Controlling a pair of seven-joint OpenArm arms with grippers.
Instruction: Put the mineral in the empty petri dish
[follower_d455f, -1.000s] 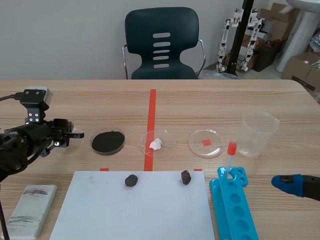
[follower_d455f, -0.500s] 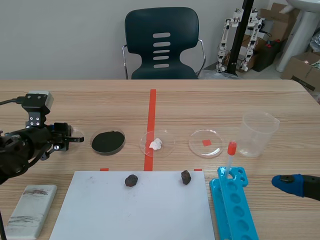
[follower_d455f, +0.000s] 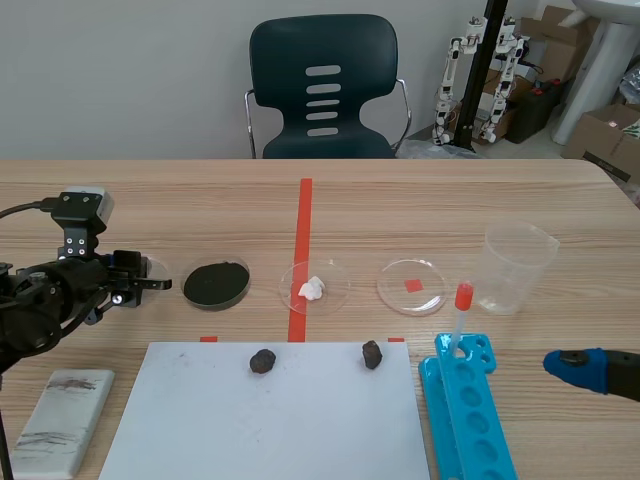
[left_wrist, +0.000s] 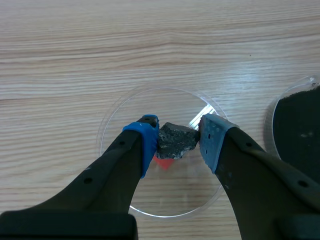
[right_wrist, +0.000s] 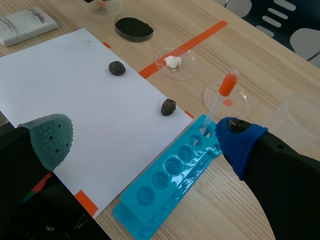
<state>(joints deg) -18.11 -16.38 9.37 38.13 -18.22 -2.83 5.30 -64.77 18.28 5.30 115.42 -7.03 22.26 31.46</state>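
My left gripper (left_wrist: 178, 136) is shut on a dark grey mineral (left_wrist: 175, 141), pinched between its blue pads. It hangs just over a clear petri dish (left_wrist: 112, 120) with nothing in it but a red tape mark showing through. In the scene view this gripper (follower_d455f: 143, 285) is at the table's left, beside the black-powder dish (follower_d455f: 216, 283). Two more dark minerals (follower_d455f: 263, 361) (follower_d455f: 372, 354) lie on the white sheet (follower_d455f: 260, 425). My right gripper (right_wrist: 145, 135) stands open at the near right, holding nothing.
A dish with a white lump (follower_d455f: 314, 287) sits on the red tape line, and another clear dish (follower_d455f: 411, 285) lies to its right. A blue well tray (follower_d455f: 465, 415) with a red-bulb pipette (follower_d455f: 458, 315), a plastic beaker (follower_d455f: 517, 267) and a pale block (follower_d455f: 65, 420) are nearby.
The left arm has sunk a little toward the table with the mineral still in its grip. The right arm has not moved.
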